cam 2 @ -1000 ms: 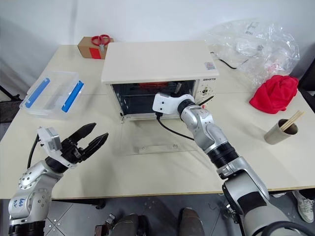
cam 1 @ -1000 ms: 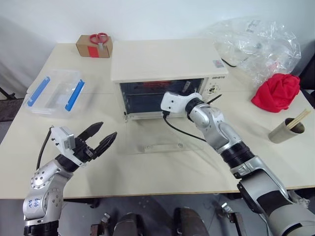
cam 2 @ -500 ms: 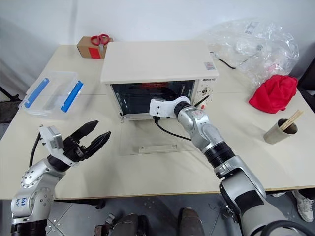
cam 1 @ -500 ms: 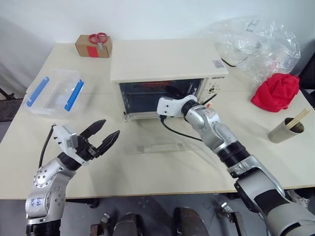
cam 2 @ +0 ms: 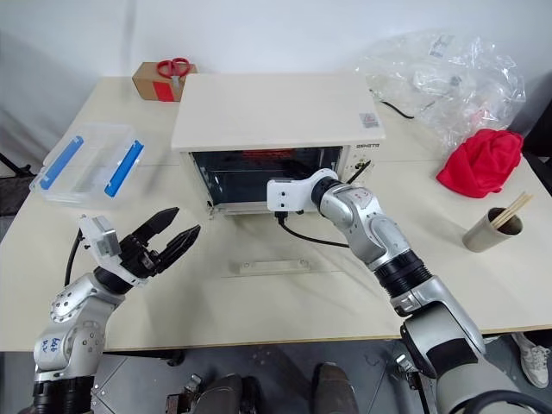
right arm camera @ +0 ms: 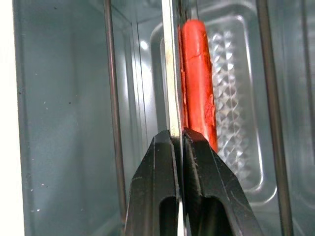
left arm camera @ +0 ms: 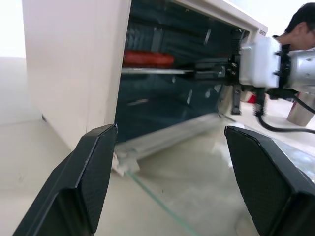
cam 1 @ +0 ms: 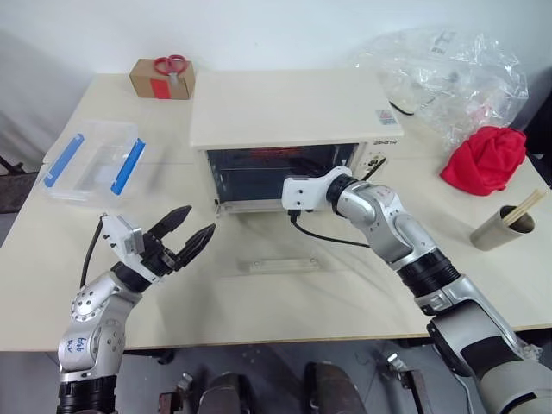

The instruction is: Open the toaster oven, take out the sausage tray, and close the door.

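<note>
R jaws on sausage tray (right arm camera: pixel 170 73) rim, in toaster oven (cam 1: pixel 285 108).

Right pincer (right arm camera: pixel 178 140) now clamped on sausage tray (right arm camera: pixel 170 73) rim (jaws were apart), drawn back slightly

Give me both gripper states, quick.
Left gripper: open, empty, above the table.
Right gripper: shut on the sausage tray rim, inside the toaster oven.
</note>
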